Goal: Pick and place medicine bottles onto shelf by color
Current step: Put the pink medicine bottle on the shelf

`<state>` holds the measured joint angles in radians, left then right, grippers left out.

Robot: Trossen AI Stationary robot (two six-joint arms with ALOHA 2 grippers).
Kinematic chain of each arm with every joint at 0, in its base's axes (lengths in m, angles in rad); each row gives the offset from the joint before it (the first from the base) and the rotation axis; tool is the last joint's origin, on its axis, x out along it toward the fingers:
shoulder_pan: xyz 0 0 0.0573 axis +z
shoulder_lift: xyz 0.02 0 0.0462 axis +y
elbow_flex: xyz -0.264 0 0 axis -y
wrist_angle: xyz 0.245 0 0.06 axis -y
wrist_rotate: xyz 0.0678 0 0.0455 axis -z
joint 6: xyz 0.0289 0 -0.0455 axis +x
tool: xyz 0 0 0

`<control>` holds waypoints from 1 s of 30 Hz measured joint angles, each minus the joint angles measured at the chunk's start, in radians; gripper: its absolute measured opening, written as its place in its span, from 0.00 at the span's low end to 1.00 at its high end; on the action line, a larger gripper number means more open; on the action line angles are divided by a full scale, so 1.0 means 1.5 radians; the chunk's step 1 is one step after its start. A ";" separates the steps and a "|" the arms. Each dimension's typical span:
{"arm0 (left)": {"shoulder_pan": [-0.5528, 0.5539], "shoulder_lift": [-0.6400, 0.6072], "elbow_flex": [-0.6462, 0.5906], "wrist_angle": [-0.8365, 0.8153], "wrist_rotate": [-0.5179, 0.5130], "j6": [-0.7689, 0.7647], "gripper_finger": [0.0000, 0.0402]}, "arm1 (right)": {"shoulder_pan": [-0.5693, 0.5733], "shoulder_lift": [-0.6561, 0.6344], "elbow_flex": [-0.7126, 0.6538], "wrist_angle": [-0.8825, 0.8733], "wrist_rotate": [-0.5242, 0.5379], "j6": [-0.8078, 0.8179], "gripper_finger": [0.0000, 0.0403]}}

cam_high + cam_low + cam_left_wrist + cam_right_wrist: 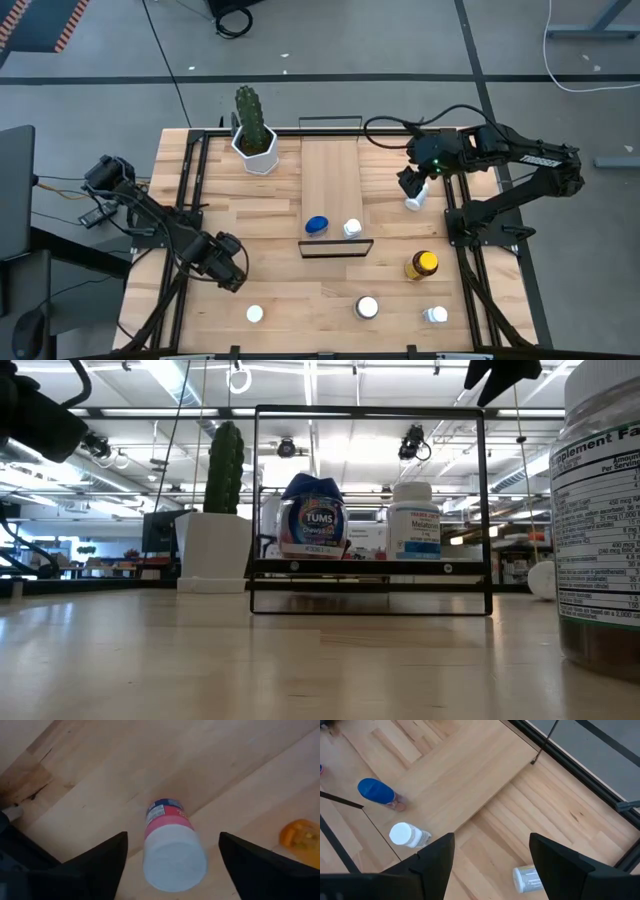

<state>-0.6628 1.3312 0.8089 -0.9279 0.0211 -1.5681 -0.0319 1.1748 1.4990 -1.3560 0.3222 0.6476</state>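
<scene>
Bright, even overhead light from ceiling strips (310,380), soft shadows, close label (600,530) slightly blurred

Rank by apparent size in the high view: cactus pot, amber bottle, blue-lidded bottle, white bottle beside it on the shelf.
1. cactus pot
2. amber bottle
3. blue-lidded bottle
4. white bottle
The middle two look close in size; order unsure.

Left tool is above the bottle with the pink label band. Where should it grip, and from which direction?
Grip the pink-banded bottle across its wide white cap, coming straight down from above. It stands upright on the table with the cap facing the left tool, whose open fingers already straddle it on both sides. The round cap looks like an even surface to pinch, and nothing crowds it.
</scene>
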 joint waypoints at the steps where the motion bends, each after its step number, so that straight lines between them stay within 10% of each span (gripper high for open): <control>1: 0.000 0.000 0.000 0.000 0.003 0.000 0.74 | 0.000 0.000 0.000 0.000 0.000 0.000 0.66; 23: 0.013 0.000 0.002 0.011 0.030 -0.007 0.46 | 0.000 0.000 0.000 0.000 0.010 -0.003 0.66; 30: 0.107 0.000 0.056 -0.033 0.036 0.136 0.46 | 0.000 0.000 0.000 0.000 0.008 -0.003 0.66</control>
<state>-0.5027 1.3308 0.8926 -0.9773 0.0750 -1.3648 -0.0319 1.1748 1.4990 -1.3560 0.3336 0.6434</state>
